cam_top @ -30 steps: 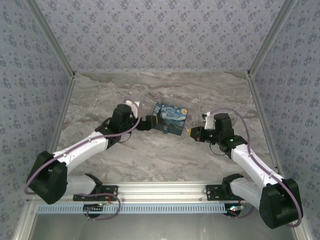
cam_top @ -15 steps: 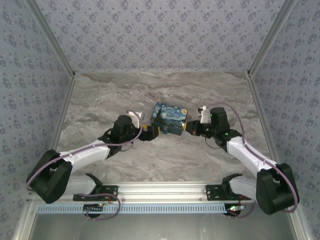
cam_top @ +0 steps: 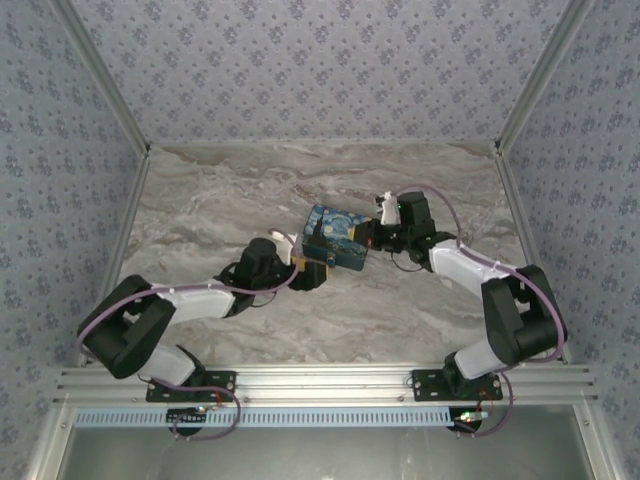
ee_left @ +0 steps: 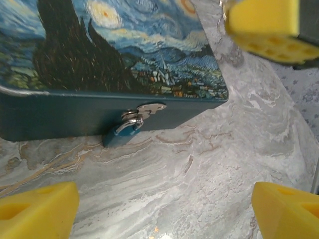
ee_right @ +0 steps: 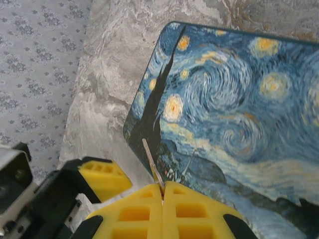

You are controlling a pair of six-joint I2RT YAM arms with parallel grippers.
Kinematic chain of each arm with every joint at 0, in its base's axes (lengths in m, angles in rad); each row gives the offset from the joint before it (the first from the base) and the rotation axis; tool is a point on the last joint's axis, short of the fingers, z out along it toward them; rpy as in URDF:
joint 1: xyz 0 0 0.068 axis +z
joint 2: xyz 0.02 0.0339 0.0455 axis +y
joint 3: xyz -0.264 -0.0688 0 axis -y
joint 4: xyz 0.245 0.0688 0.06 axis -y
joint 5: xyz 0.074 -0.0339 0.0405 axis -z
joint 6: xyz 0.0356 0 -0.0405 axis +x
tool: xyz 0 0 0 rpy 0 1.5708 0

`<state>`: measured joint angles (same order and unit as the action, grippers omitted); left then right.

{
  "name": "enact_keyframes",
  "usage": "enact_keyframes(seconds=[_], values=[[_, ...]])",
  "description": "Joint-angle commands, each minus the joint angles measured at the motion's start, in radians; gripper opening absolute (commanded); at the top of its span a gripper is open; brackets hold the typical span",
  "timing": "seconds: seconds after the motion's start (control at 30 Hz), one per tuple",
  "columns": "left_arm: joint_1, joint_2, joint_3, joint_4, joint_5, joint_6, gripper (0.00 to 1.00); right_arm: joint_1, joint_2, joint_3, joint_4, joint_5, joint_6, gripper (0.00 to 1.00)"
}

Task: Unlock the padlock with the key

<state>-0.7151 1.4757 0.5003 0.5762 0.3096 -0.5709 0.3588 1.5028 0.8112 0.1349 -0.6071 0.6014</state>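
The tiny blue padlock [ee_left: 121, 134] hangs by its thin shackle from the silvery hasp [ee_left: 150, 107] on the near wall of the painting-print box [cam_top: 338, 238]. It rests on the marble. My left gripper [ee_left: 162, 216] is open, its yellow pads wide apart and a short way in front of the padlock. In the top view the left gripper [cam_top: 312, 272] sits at the box's near side. My right gripper [ee_right: 163, 188] is shut on the thin silvery key [ee_right: 151, 160], whose blade sticks out over the box lid [ee_right: 224, 99]. The right gripper [cam_top: 369, 240] is at the box's right edge.
The marble table [cam_top: 330, 320] is walled by patterned panels on three sides. A yellow finger of the right gripper [ee_left: 262, 26] shows at the upper right of the left wrist view. A finger of the left gripper [ee_right: 102, 177] shows beside the box in the right wrist view.
Both arms have closed in on the box. The left gripper moved right to the box's near side. The right gripper carried the key leftward to the lid's edge.
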Motion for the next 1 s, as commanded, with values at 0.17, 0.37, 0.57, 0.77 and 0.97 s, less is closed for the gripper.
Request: enact_keyframes(seconds=[0.17, 0.37, 0.57, 0.77, 0.97], values=[[-0.007, 0.118, 0.056, 0.121, 0.038, -0.012, 0.89, 0.002, 0.097, 0.042, 0.000, 0.020, -0.014, 0.00], [-0.008, 0.181, 0.074, 0.165, 0.033, -0.018, 0.87, 0.004, 0.139, 0.039, -0.030, 0.043, -0.021, 0.00], [-0.010, 0.248, 0.072, 0.237, 0.026, -0.007, 0.83, 0.007, 0.141, 0.036, -0.093, 0.081, -0.041, 0.00], [-0.014, 0.303, 0.081, 0.291, 0.004, -0.009, 0.81, 0.012, 0.141, 0.037, -0.106, 0.090, -0.052, 0.00], [-0.024, 0.351, 0.093, 0.320, -0.033, -0.010, 0.78, 0.013, 0.137, 0.039, -0.105, 0.088, -0.059, 0.00]])
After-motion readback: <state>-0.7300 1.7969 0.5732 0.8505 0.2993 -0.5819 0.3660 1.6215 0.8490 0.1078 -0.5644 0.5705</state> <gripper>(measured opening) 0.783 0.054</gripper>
